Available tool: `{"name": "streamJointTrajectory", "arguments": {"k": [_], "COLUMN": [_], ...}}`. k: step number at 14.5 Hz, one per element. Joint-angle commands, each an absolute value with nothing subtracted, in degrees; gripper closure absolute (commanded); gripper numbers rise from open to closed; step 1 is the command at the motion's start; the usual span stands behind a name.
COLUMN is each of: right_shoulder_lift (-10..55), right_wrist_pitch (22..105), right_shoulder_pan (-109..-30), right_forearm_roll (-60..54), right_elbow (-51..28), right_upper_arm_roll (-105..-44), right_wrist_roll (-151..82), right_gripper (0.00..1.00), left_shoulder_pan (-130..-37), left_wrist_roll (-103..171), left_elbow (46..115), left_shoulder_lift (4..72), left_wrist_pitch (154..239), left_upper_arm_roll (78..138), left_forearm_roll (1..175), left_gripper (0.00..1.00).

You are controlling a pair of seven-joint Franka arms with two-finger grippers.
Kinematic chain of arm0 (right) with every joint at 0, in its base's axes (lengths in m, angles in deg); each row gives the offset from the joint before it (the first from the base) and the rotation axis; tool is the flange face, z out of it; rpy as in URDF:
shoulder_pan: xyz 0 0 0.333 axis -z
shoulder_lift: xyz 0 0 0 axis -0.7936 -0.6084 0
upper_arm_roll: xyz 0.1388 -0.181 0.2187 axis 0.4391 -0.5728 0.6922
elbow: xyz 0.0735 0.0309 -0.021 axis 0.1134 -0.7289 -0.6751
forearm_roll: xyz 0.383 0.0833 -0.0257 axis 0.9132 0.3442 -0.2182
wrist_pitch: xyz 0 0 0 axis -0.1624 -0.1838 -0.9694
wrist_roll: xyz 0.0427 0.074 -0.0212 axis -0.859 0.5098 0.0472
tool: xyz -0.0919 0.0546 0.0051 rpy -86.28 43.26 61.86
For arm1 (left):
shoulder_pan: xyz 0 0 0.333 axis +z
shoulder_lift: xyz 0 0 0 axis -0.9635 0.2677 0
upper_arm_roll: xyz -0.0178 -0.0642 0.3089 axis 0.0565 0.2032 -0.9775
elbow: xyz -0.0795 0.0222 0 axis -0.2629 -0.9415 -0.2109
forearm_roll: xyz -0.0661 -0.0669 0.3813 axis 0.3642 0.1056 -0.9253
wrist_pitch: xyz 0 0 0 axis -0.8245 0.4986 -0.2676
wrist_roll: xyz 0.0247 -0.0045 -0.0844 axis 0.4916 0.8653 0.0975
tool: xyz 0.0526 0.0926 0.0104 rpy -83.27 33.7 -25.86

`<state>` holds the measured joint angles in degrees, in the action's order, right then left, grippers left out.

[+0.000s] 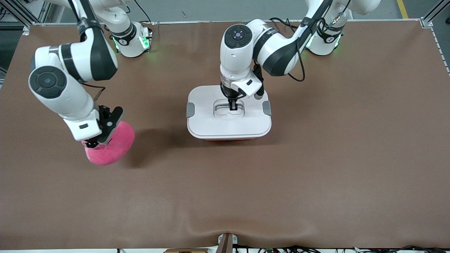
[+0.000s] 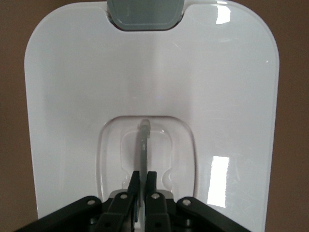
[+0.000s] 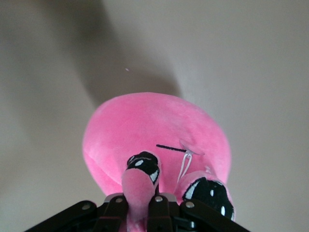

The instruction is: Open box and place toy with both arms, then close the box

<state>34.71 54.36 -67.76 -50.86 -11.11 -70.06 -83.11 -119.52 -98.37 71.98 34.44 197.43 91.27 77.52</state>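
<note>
The brown bench [image 1: 316, 168] holds the box [image 1: 229, 119] in the middle. The pink toy [image 1: 114, 146] is toward the right arm's end.

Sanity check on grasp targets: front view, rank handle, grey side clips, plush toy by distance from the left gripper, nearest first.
1. Handle: in the lid's recess, pinched by the shut left gripper.
2. Grey side clips: one on each end of the box; too close to call.
3. Plush toy: toward the right arm's end, held by the right gripper.

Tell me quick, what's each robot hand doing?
Left gripper: shut on the box lid's handle.
Right gripper: shut on the toy.
</note>
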Motion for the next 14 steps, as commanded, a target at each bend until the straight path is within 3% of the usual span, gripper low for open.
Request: {"name": "streamJointTrajectory", "arguments": {"k": [1, 14], "right_shoulder_lift": [34.0, 32.8], "right_wrist_pitch": [52.6, 49.2], "right_shoulder_pan": [-70.4, -83.6], "right_forearm_roll": [-53.7, -56.9], "right_elbow": [-8.6, -3.4], "right_upper_arm_roll": [-70.4, -70.4], "right_wrist_roll": [-85.4, -105.5], "right_gripper": [1.0, 1.0], "left_shoulder_pan": [-116.3, -99.1], "left_wrist_roll": [-94.3, -72.8], "left_elbow": [72.8, 75.1], "left_shoulder_lift": [30.8, 21.2], "left_wrist_pitch": [193.0, 182.5], "left_upper_arm_roll": [91.5, 91.9], "left_forearm_roll": [76.3, 77.3], "left_gripper": [1.0, 1.0]}}
